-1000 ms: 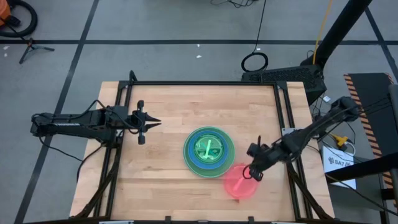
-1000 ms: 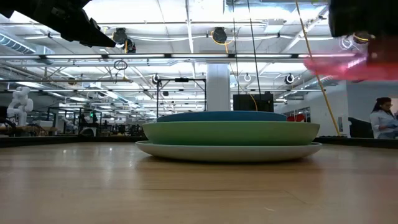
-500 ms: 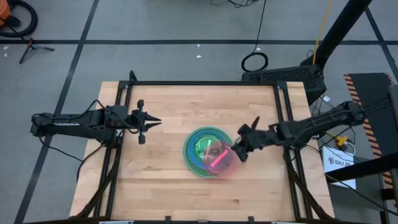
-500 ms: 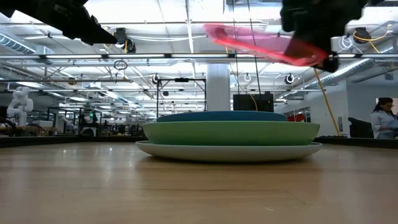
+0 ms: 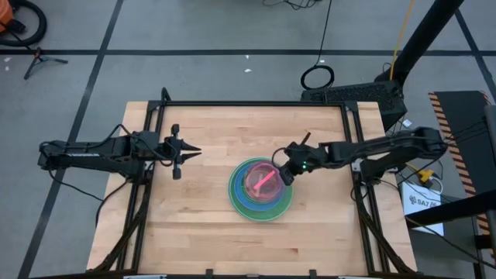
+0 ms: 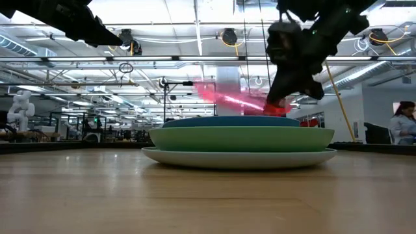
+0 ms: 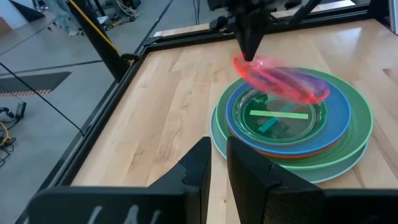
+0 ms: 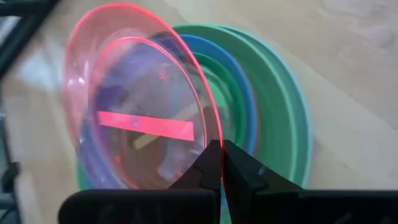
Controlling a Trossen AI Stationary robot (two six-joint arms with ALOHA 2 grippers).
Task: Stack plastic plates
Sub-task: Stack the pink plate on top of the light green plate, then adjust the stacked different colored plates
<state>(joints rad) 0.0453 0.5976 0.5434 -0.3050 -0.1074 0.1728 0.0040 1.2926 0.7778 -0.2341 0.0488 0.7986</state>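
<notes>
Wooden table (image 5: 201, 209) carries the plate stack (image 5: 260, 190) near its centre: light blue plate (image 6: 238, 158) at bottom, green plate (image 6: 240, 138) on it, blue plate (image 6: 231, 121) above. Right gripper (image 5: 284, 167) pinches the rim of the pink plate (image 5: 262, 180), held tilted just over the stack. Left gripper (image 5: 189, 153) hangs well apart, fingers slightly open, empty.

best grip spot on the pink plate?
Its thin rim, from the right side of the table. The pink plate is shallow and flat, so only the edge offers a pinch. The right end effector already clamps that edge, holding it tilted above the stack of plates.
</notes>
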